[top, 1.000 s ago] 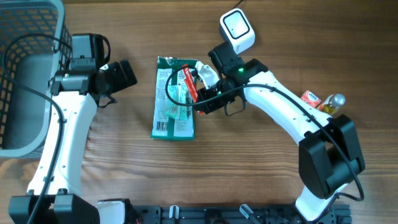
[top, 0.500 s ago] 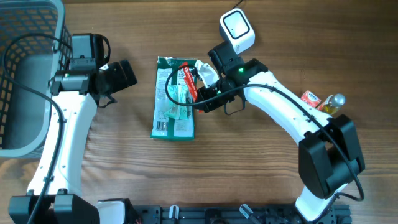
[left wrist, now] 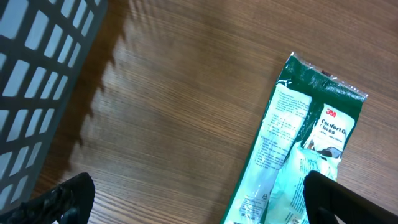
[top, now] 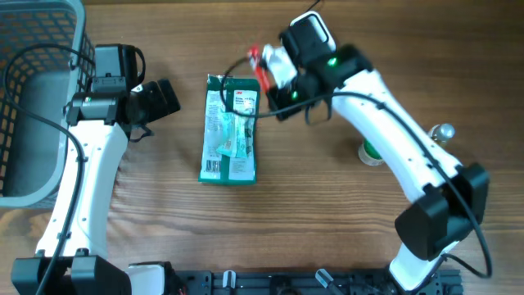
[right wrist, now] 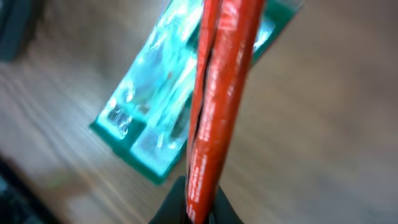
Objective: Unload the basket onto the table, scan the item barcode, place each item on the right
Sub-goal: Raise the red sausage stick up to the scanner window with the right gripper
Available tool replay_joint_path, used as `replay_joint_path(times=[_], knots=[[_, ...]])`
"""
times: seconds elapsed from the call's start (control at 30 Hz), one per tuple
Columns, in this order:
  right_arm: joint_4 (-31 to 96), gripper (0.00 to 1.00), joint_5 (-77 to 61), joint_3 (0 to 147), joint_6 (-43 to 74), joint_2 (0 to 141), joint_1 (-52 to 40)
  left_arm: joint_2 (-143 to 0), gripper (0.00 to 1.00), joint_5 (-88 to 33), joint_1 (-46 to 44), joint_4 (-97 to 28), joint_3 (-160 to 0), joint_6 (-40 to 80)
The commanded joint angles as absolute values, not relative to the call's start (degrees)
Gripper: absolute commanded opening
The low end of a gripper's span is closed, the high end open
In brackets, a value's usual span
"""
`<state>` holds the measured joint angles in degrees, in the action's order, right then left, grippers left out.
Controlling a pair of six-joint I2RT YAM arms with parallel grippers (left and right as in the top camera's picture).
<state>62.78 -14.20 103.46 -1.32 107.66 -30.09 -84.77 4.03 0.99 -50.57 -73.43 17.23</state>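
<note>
Red flat packet (right wrist: 214,106), pinched edge-on in the right gripper (right wrist: 198,208) at one o'clock of the green plastic pack (top: 229,131), could swivel and hide its barcode; left gripper (left wrist: 199,202) gaped.

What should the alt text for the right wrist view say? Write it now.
A thin red plastic packet, blurred and close up, stands upright, pinched at its lower end by the right arm's dark fingers. Behind it a flat green plastic package lies on the brown wooden table.
</note>
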Motion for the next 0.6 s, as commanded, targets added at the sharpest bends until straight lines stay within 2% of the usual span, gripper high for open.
replay_joint_path(times=[0.0, 0.13, 0.27, 0.57], knots=[[65.17, 0.04, 0.54, 113.45, -12.01, 105.84, -29.98, -85.19, 1.00, 4.82, 1.26, -50.41, -73.08, 16.56], [63.66, 0.04, 14.48, 113.80, -23.07, 106.34, -29.93, -85.19, 1.00, 4.82, 1.26, -50.41, -73.08, 16.56], [59.70, 0.04, 26.02, 113.56, -28.47, 108.60, -29.69, -85.19, 1.00, 4.82, 1.23, -50.41, -73.08, 16.56], [49.45, 0.04, 38.50, 113.56, -36.01, 117.30, -26.74, -85.19, 1.00, 4.82, 1.23, -50.41, -73.08, 16.56]])
